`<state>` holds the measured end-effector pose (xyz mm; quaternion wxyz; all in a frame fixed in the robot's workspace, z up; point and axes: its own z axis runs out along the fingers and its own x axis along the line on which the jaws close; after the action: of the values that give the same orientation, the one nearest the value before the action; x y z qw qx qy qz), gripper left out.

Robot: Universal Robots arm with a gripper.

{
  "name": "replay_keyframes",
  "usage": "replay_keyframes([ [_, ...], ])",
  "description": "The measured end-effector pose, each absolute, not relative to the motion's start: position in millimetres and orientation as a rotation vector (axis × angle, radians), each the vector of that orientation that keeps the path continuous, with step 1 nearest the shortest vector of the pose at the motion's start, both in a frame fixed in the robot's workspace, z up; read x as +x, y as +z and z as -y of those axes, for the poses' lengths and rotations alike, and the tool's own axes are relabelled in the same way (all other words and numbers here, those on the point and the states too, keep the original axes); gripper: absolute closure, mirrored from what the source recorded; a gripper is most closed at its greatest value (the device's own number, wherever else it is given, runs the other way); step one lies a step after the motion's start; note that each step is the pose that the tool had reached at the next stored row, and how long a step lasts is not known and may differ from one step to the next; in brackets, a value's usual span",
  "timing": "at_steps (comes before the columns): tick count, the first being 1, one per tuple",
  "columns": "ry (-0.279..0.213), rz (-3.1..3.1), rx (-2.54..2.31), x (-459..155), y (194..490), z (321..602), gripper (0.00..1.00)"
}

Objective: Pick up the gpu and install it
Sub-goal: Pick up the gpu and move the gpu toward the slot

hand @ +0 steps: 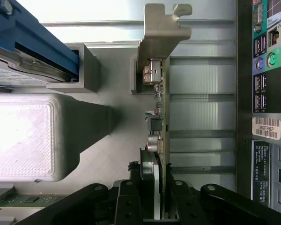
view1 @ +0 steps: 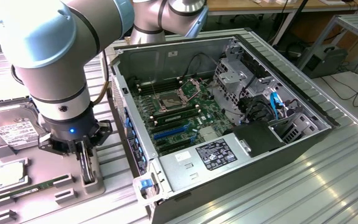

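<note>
gpu (view1: pixel 87 167) (hand: pixel 155 108) on edge in grey holder (view1: pixel 95 185) beside PC case (view1: pixel 303 100) | long axis along case wall, silver bracket (hand: pixel 161 33) at far end | gripper (view1: pixel 82 151) (hand: pixel 155 187) narrowed, jaws pinching card | case sticker (hand: pixel 266 127) "18GF882"

Our arm (view1: pixel 54 70) reaches straight down, wrist vertical, and our end effector (view1: pixel 84 156) pinches its fingers (hand: pixel 131 197) on the upright gpu (hand: pixel 155 89).

surface: ribbed metal table (view1: pixel 328 177) | on it: open computer case (view1: pixel 160 60), grey parts tray (view1: pixel 54 164)
</note>
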<state>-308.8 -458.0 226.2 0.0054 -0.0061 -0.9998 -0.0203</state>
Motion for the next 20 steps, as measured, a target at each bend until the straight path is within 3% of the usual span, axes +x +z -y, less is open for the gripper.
replay_keyframes([
  [20,-0.065,3.13,-0.019,-309,307,458,0.72],
])
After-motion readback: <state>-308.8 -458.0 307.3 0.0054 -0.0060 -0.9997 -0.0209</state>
